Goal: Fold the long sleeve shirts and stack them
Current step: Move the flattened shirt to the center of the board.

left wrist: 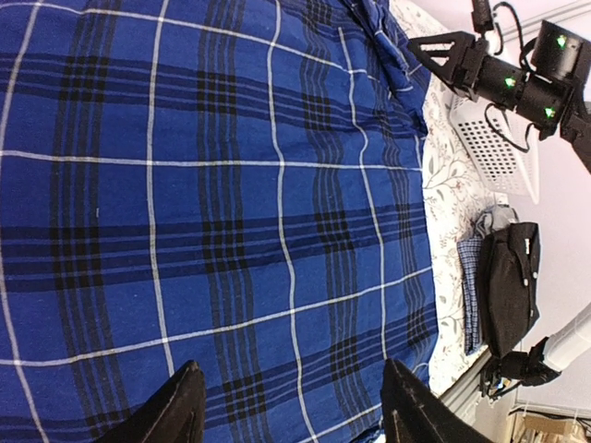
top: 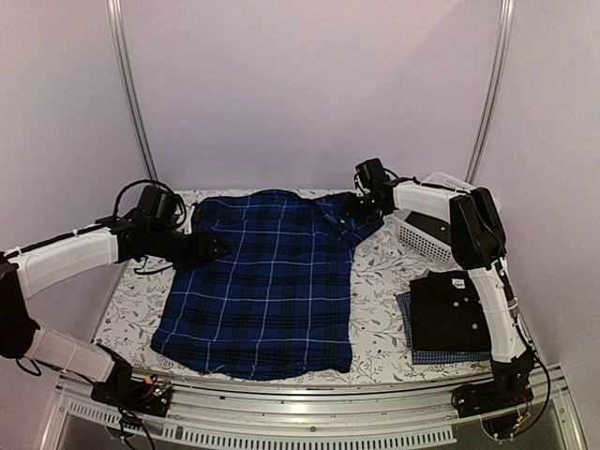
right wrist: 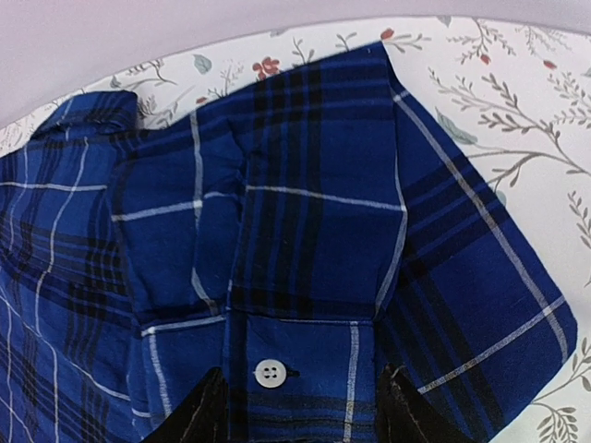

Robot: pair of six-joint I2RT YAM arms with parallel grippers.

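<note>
Jaws on both arms stand partly apart and grip nothing. The left gripper (top: 217, 248) hovers at the left edge of the dark blue plaid shirt (top: 267, 281), which lies spread flat mid-table; whether its tips touch the cloth I cannot tell. The right gripper (top: 356, 208) straddles a folded cuff (right wrist: 305, 341) at the shirt's far right corner. Bare floral tablecloth (top: 380, 281) separates the plaid from the black shirt (top: 445, 314), folded atop the fine blue check shirt (top: 436, 357) beside the white basket (top: 422, 239). The right wrist view shows the cuff's white button (right wrist: 269, 373).
</note>
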